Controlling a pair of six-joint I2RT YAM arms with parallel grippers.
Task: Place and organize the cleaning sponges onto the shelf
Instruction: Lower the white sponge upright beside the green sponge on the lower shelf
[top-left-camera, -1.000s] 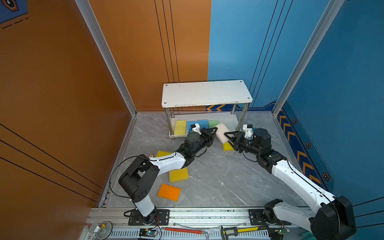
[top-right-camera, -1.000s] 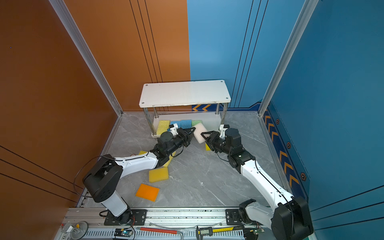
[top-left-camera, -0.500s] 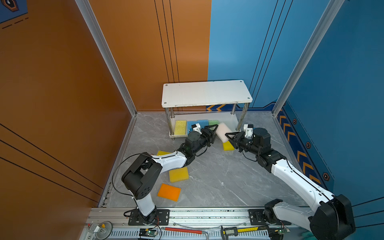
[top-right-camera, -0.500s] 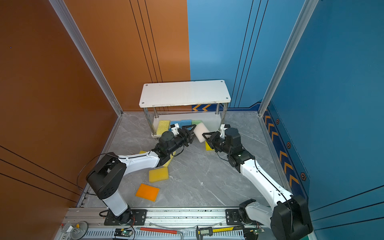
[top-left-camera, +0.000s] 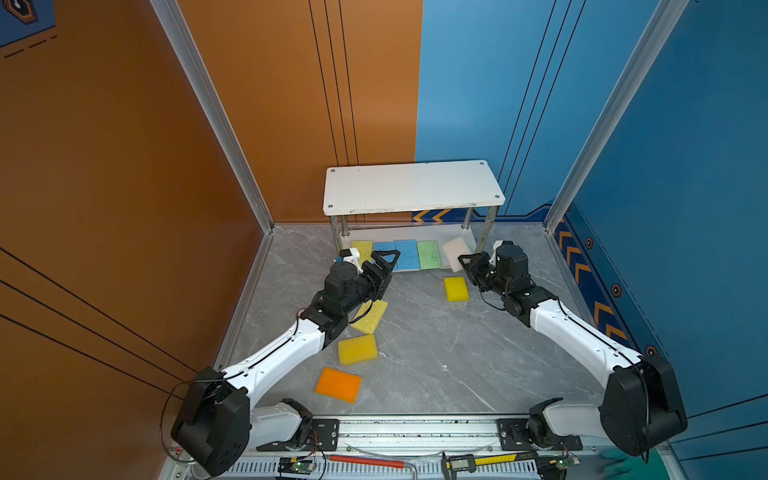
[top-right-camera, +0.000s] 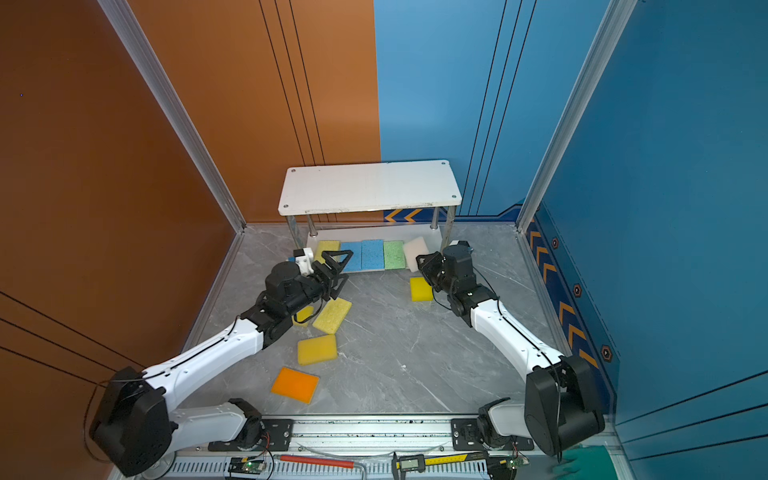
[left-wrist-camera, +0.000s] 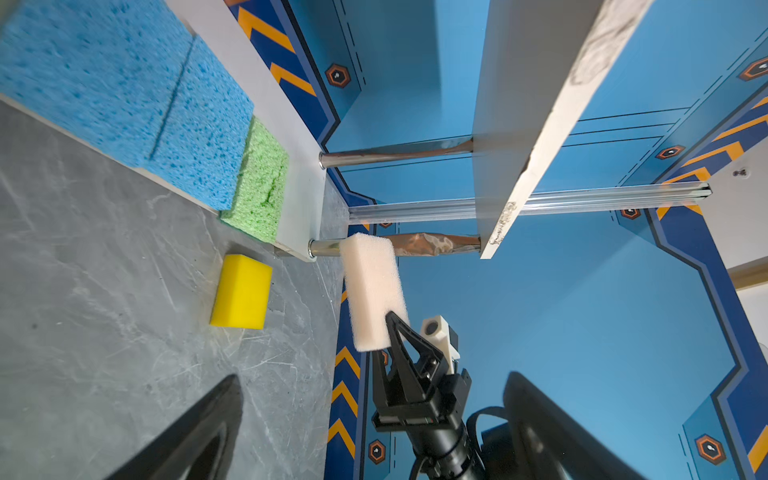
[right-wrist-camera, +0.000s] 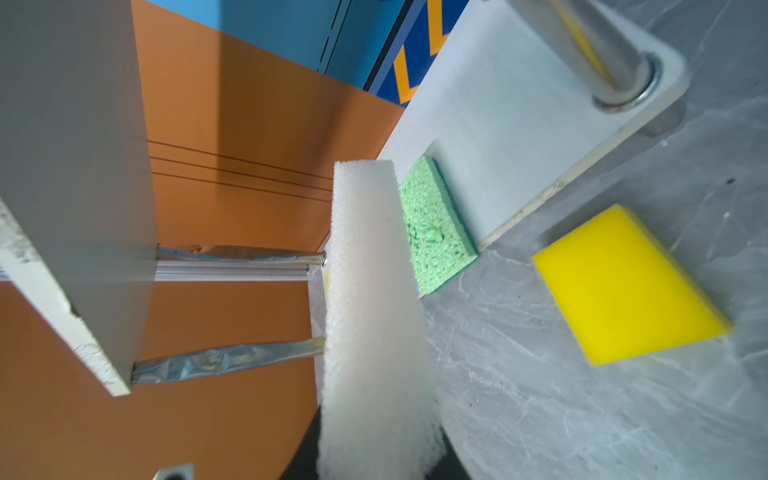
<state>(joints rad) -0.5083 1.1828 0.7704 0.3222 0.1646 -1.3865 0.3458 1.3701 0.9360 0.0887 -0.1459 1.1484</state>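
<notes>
The right gripper (top-left-camera: 465, 262) pinches a pale beige rectangular foam sponge (top-left-camera: 454, 250) at the right end of the white two-tier metal-post shelf (top-left-camera: 411, 189), just beside the green porous sponge (top-left-camera: 428, 254) on its lower board. The left gripper (top-left-camera: 384, 271) hangs empty before the shelf's left end, its jaws spread wide.

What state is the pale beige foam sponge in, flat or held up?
Held up: the right gripper is shut on the pale beige foam sponge, raised by a front post of the two-tier white shelf, not laid down.
</notes>
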